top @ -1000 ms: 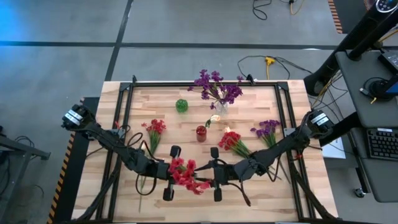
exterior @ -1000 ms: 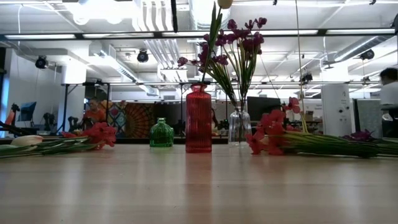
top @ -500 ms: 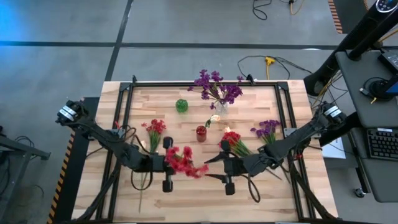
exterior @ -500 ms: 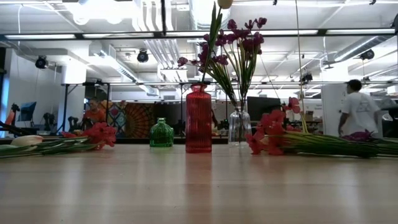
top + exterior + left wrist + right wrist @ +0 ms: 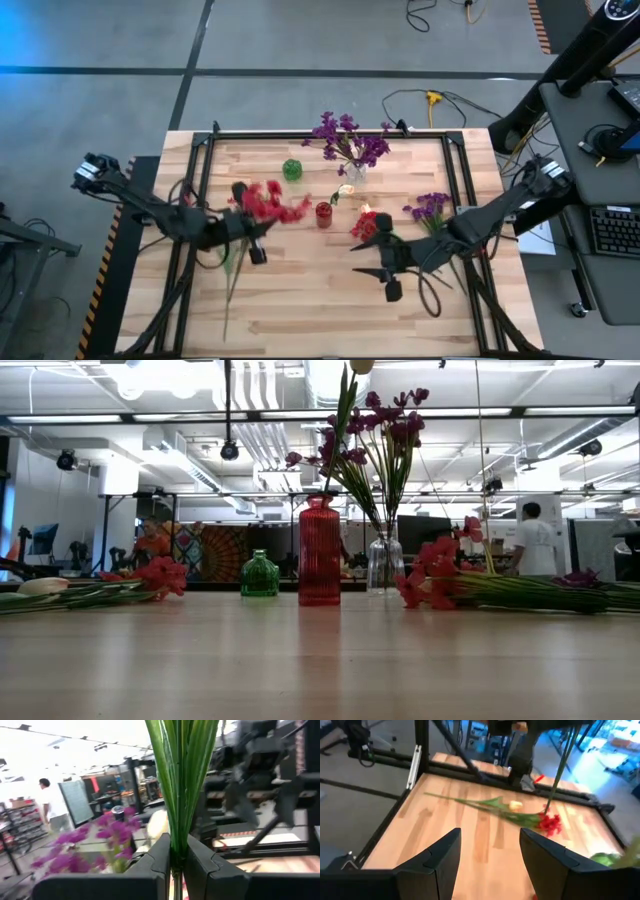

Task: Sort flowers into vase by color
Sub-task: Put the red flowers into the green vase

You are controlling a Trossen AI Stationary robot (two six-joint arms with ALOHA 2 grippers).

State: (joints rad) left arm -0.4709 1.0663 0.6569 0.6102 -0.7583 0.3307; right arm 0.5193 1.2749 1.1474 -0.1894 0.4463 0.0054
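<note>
Left gripper (image 5: 172,860) fingers pinching red flowers (image 5: 268,200) by stems, carried centre-left toward far side of bench. Right gripper (image 5: 490,855) fingers spread, empty, lower right above bench (image 5: 300,300).

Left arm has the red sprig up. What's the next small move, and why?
Probably carry it toward the far side until the stem hangs over the green vase. The left gripper is shut on the red flowers, and that vase is still empty. The right gripper is open, empty and off to the side.
</note>
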